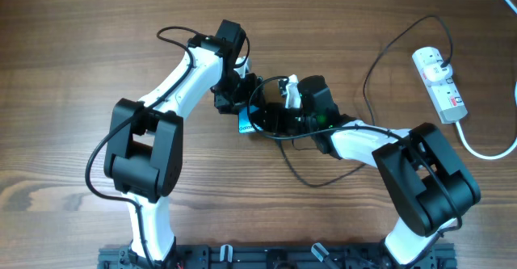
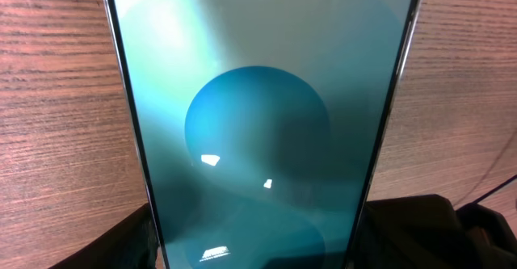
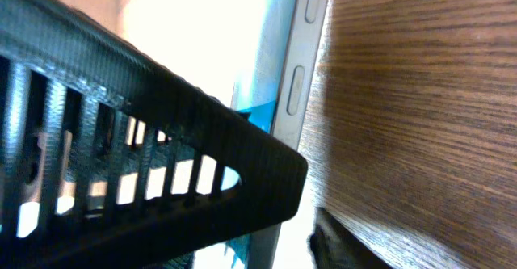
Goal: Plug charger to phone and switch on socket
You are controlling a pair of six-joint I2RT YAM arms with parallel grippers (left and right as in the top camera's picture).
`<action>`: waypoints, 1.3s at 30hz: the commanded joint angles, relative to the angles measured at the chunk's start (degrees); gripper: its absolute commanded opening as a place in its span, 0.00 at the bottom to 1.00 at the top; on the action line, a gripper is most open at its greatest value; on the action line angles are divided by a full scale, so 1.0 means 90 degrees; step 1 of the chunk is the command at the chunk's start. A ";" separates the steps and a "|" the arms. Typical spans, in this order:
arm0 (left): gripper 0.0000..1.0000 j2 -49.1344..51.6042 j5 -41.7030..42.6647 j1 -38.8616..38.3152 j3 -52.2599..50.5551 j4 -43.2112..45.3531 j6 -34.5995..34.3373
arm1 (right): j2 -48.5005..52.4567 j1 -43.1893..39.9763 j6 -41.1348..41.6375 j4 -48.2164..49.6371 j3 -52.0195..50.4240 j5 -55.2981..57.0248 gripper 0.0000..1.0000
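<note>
I am gripping the phone [image 2: 258,123] by its long edges in my left hand [image 2: 258,238], teal screen showing, mid-worktop. The charger [image 1: 367,83], a thin black cable, is curving away from the white socket [image 1: 440,85] lying far right, its connector hidden.

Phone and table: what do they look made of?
The phone: glossy glass front, sharp light reflections on it. Its side frame: silver-grey, satin, looks like metal, could be coated plastic. The table: brown wood grain, slight sheen; solid wood, veneer or laminate, cannot tell.
</note>
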 commanded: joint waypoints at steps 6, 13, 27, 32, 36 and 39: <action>0.65 -0.0185 0.0204 -0.0148 0.0007 -0.0129 0.0153 | 0.0102 -0.0041 0.0979 0.0680 0.0070 0.0408 0.32; 0.66 -0.0185 0.0204 -0.0148 0.0007 -0.0129 0.0153 | 0.0102 -0.0041 0.1107 0.0595 0.0070 0.0350 0.08; 1.00 -0.0185 0.0199 0.0046 0.0007 -0.0124 0.0153 | 0.0100 -0.0056 0.1003 0.0945 0.0070 -0.0100 0.05; 1.00 -0.0185 0.0279 0.0476 0.0007 -0.0126 0.0131 | 0.0100 -0.0061 0.0920 0.0947 0.0070 -0.0165 0.04; 1.00 -0.0221 0.0848 0.0840 0.0007 -0.0100 0.0223 | 0.0100 -0.0100 0.0950 0.1202 0.0070 -0.0469 0.04; 1.00 -0.0379 0.2370 0.1302 0.0007 0.0095 0.0809 | 0.0100 -0.0231 0.1474 0.2006 0.0070 -0.1173 0.04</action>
